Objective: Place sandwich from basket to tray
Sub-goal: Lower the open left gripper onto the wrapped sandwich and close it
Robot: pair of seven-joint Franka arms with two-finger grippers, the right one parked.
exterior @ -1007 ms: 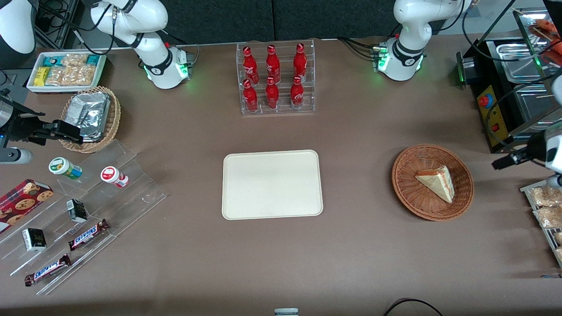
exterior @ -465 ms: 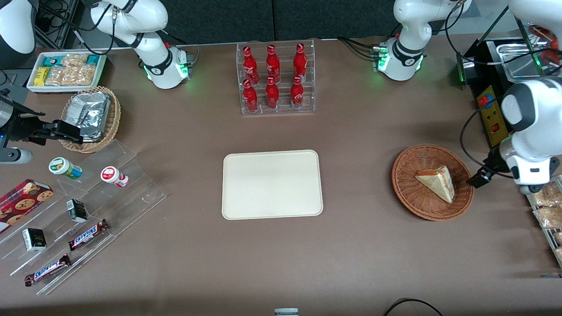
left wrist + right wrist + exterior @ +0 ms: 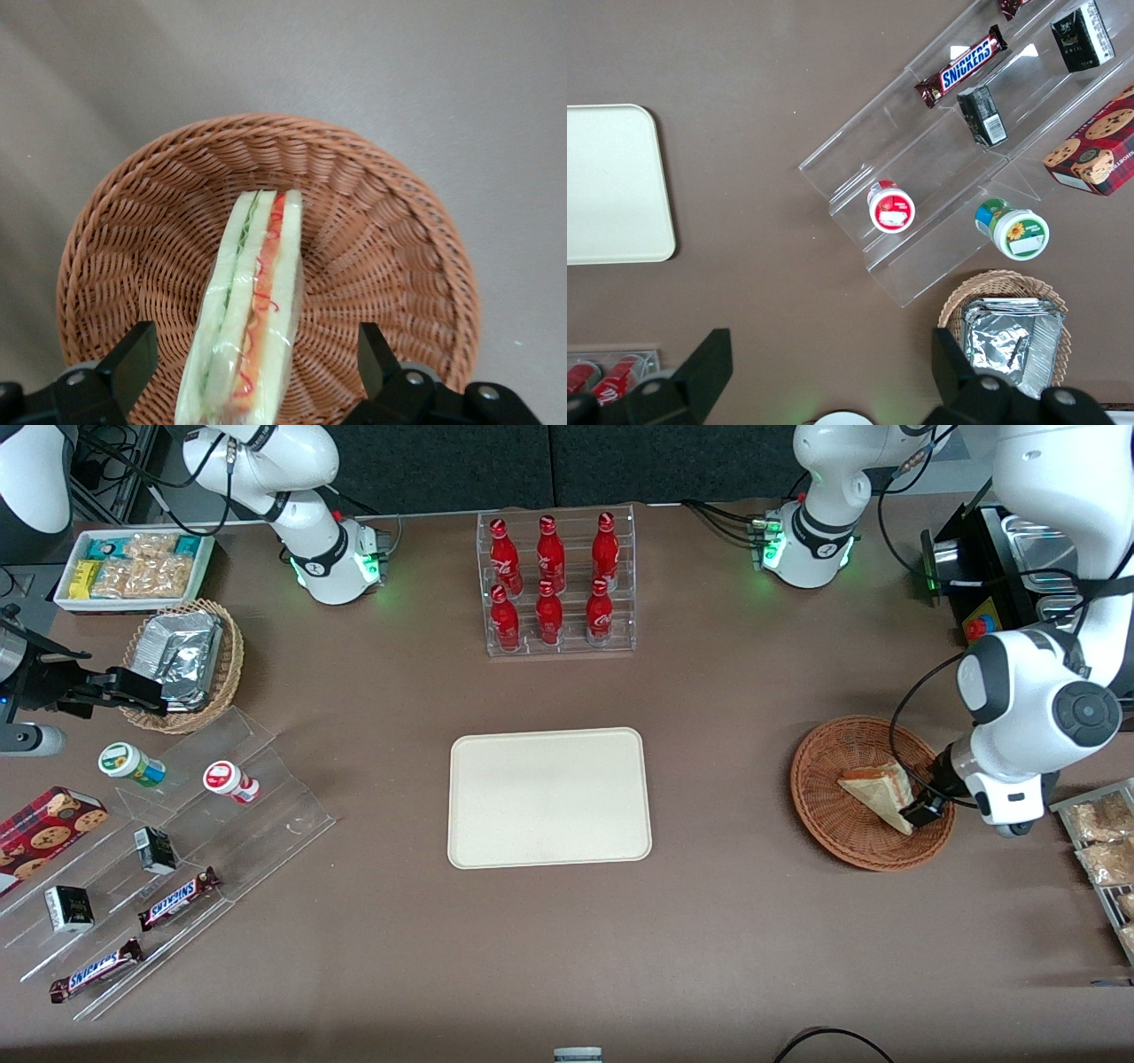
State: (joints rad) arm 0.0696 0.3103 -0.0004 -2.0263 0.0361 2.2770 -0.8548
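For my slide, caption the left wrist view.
Open gripper poised over the triangular white-bread sandwich lying in the round reddish-brown wicker basket.

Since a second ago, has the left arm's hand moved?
Yes. The hand has swung in from the table's edge over the reddish-brown wicker basket, open astride the triangular white-bread sandwich.

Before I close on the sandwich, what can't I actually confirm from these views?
- Front view: the gripper and arm cover one end of the sandwich and part of the basket.
- Left wrist view: the sandwich's near end is cut off by the frame edge; open fingers flank it, contact unseen.
- Gripper height above the basket: no side view.
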